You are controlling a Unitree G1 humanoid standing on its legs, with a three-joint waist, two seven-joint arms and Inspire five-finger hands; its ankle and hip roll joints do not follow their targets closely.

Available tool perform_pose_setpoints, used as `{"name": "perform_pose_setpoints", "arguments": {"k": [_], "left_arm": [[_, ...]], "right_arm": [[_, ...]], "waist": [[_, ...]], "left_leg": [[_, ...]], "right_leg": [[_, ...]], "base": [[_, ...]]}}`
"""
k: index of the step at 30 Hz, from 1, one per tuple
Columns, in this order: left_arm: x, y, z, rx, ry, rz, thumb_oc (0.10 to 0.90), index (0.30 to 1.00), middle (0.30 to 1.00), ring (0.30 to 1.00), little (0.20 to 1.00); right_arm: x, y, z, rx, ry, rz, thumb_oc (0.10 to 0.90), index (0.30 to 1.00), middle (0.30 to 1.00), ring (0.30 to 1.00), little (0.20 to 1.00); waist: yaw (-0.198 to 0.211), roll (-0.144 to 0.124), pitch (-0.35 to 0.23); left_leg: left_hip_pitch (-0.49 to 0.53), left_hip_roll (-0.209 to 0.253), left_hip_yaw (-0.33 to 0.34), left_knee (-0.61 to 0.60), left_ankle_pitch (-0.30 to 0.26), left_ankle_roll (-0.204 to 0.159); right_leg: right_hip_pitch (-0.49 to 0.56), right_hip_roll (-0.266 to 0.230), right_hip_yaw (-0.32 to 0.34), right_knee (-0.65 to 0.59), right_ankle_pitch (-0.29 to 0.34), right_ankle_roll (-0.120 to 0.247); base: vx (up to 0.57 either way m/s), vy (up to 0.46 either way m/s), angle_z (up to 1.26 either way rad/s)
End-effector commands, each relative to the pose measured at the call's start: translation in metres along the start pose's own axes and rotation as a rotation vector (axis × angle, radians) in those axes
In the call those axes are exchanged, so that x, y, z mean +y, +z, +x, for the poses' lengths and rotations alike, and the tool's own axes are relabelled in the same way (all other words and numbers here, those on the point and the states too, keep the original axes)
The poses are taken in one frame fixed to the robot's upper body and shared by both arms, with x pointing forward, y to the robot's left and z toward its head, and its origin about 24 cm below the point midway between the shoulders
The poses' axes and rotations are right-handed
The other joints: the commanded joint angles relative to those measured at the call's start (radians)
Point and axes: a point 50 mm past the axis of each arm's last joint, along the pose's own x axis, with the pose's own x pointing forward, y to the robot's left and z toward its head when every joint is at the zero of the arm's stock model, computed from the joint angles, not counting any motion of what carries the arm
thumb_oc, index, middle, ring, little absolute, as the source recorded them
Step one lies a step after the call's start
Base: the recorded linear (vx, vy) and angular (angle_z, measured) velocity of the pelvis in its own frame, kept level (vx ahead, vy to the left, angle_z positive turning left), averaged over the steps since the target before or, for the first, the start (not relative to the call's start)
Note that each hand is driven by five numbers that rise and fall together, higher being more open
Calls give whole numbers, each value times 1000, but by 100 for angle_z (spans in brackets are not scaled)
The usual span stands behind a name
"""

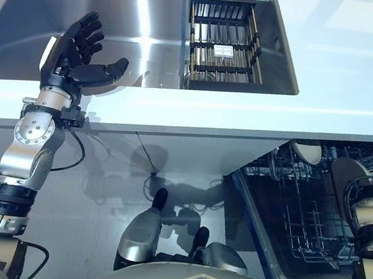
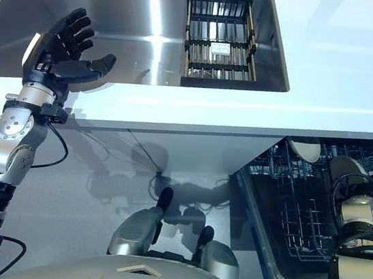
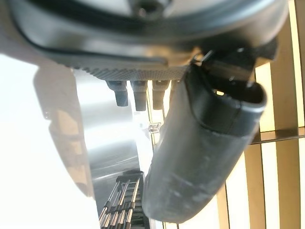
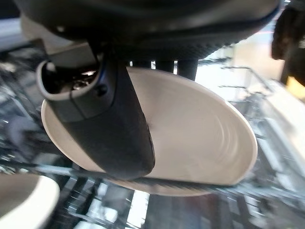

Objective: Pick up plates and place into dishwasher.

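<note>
The white counter [image 1: 345, 85] takes the upper half of the head view, and the steel sink [image 1: 134, 16] lies in it at 11 o'clock. The dishwasher rack [image 1: 293, 215] is at 4 o'clock, pulled out below the counter edge. A black drying rack [image 1: 223, 44] sits inside the sink at 12 o'clock.

The plate [image 4: 200, 129] is in the right hand [image 4: 119, 138], just above the dishwasher rack. The thumb lies across its face and the fingers hook over the far rim. Another white dish [image 1: 307, 152] already stands in the dishwasher rack, near it at 3 o'clock. The left hand [image 1: 82, 46] hovers at 10 o'clock over the front edge of the sink, fingers spread wide, holding nothing.

The main risk, I think, is that the plate knocks the neighbouring dish, or comes down on top of the wires and not between them. The hold is at one side only, so the plate may turn or slip if it is let go before it sits in a slot.
</note>
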Motion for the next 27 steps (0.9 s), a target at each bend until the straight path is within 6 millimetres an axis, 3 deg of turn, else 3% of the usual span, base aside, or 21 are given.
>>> {"name": "perform_pose_setpoints", "arguments": {"k": [1,11,27], "left_arm": [[-15,49,9,-216,-100,12,800,900,900,900,900],[-15,43,4,-206,-94,0,800,900,900,900,900],[-5,26,-5,-184,19,-46,800,900,900,900,900]], "right_arm": [[-7,32,-3,-129,-6,-52,800,900,900,900,900],[-23,53,-14,-275,-182,62,800,900,900,900,900],[-89,95,-45,-594,-397,306,800,900,900,900,900]], "waist": [[1,17,-89],[-24,6,-115],[-100,-7,-189]], "left_leg": [[-10,11,58,62,-118,-29],[24,10,90,37,-126,-16],[84,2,168,-11,-147,8]], "right_leg": [[-112,54,1,209,-113,-34],[-98,58,29,177,-98,-23],[-110,50,87,149,-79,4]], "base": [[0,0,0],[-22,16,-9],[-68,64,-18]]}}
